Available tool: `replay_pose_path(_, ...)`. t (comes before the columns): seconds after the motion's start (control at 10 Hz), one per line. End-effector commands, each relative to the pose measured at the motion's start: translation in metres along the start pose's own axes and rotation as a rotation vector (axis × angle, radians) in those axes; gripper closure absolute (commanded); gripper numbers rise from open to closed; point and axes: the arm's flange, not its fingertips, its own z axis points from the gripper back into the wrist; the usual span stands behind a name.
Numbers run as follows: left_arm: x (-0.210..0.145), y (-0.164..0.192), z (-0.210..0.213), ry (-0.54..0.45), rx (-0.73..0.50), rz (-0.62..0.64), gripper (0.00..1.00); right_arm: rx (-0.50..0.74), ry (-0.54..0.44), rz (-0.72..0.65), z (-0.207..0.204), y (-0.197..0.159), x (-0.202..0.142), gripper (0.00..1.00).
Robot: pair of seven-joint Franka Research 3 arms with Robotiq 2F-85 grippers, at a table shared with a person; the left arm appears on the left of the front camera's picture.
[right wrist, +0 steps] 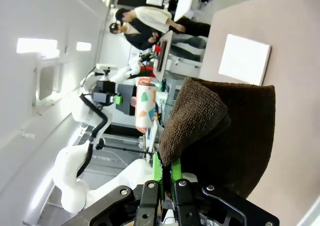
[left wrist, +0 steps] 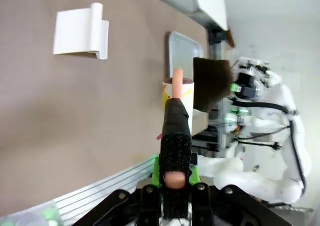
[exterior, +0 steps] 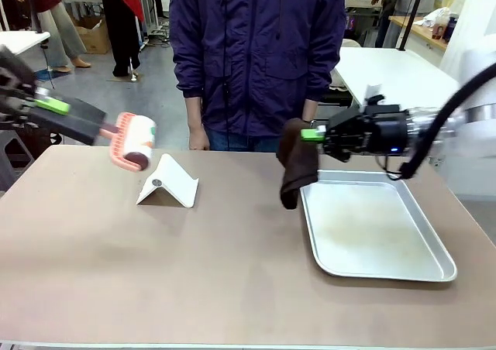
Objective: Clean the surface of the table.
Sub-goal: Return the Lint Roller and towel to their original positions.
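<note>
The brownish table spreads across the front view. My left gripper comes in from the left, above the table's far left corner. It is shut on the black-sleeved handle of a lint roller with a pink frame and a patterned white drum, held off the surface. In the left wrist view the fingers clamp that handle and the roller points out over the table. My right gripper is shut on a dark brown cloth that hangs just above the tray's left far corner. The cloth hangs down from the right gripper.
A shiny metal tray lies on the right half of the table. A white folded stand sits left of centre, below the roller. A person in a dark blue jacket stands at the far edge, hands down.
</note>
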Motion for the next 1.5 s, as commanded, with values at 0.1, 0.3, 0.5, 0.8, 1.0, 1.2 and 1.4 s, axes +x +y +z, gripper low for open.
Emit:
replay_pose_path(0.1, 0.045, -0.014, -0.053, 0.024, 0.118, 0.031, 0.78, -0.046, -0.066, 0.011, -0.046, -0.043, 0.027, 0.93)
replay_pose_path(0.3, 0.072, -0.008, -0.086, 0.032, 0.193, 0.046, 0.78, -0.074, -0.042, -0.028, -0.062, -0.070, 0.032, 0.93)
replay_pose_path(0.5, 0.091, 0.008, -0.119, 0.046, 0.241, 0.041, 0.78, -0.113, -0.034, -0.075, -0.067, -0.098, 0.037, 0.93)
replay_pose_path(0.8, 0.105, 0.014, -0.141, 0.073, 0.244, 0.005, 0.78, -0.126, -0.022, -0.109, -0.066, -0.117, 0.035, 0.93)
replay_pose_path(1.0, 0.109, 0.015, -0.134, 0.183, 0.198, 0.020, 0.78, -0.116, -0.025, -0.112, -0.056, -0.115, 0.038, 0.93)
replay_pose_path(1.2, 0.103, 0.019, -0.148, 0.087, 0.238, 0.013, 0.78, -0.122, -0.024, -0.132, -0.061, -0.122, 0.030, 0.93)
replay_pose_path(1.4, 0.105, 0.019, -0.146, 0.112, 0.226, 0.019, 0.78, -0.124, -0.029, -0.135, -0.057, -0.124, 0.031, 0.93)
